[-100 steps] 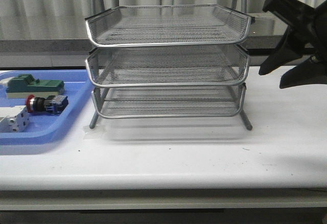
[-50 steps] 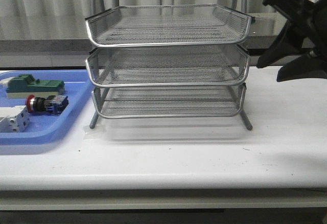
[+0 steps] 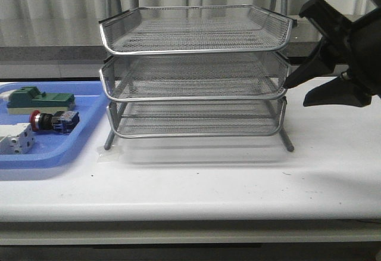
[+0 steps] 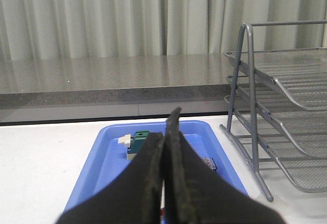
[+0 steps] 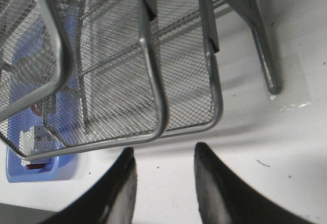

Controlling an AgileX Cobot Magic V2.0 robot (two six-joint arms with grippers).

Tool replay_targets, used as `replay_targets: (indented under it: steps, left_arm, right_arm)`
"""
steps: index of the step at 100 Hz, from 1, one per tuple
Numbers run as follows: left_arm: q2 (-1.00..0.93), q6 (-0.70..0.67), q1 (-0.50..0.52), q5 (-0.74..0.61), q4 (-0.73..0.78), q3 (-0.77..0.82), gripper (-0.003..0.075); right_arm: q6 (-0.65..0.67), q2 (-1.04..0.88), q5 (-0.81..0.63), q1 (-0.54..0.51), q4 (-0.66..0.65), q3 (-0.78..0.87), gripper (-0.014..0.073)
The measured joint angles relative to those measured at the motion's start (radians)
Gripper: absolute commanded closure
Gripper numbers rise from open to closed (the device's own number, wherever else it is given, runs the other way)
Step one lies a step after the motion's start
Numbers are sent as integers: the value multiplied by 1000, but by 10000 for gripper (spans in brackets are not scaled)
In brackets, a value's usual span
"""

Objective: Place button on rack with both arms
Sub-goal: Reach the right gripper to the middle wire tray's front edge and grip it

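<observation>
The button (image 3: pixel 52 121) lies on its side in the blue tray (image 3: pixel 83 140) on the table (image 3: pixel 238 177), left of the rack (image 3: pixel 195 73), between a green block (image 3: pixel 39 101) and a white-grey block (image 3: pixel 15 138). The right gripper (image 3: pixel 299 92) hangs spread at the rack's right edge, holding nothing. The left gripper (image 4: pixel 166 155) is pressed together, empty

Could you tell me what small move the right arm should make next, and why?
Probably ease the open right gripper forward onto the chrome rim of the rack. Its fingertips sit just short of the middle tray's corner, and the button lies untouched in the blue tray.
</observation>
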Motion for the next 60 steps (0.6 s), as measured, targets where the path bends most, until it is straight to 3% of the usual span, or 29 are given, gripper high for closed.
replay_targets:
  steps: [33,60]
  left_arm:
    - [0,0,0,0,0,0,741]
    - [0,0,0,0,0,0,741]
  right_arm:
    - [-161,98,66,-2,165,0,293]
    - [-221,158,161,-3,183,-40,293]
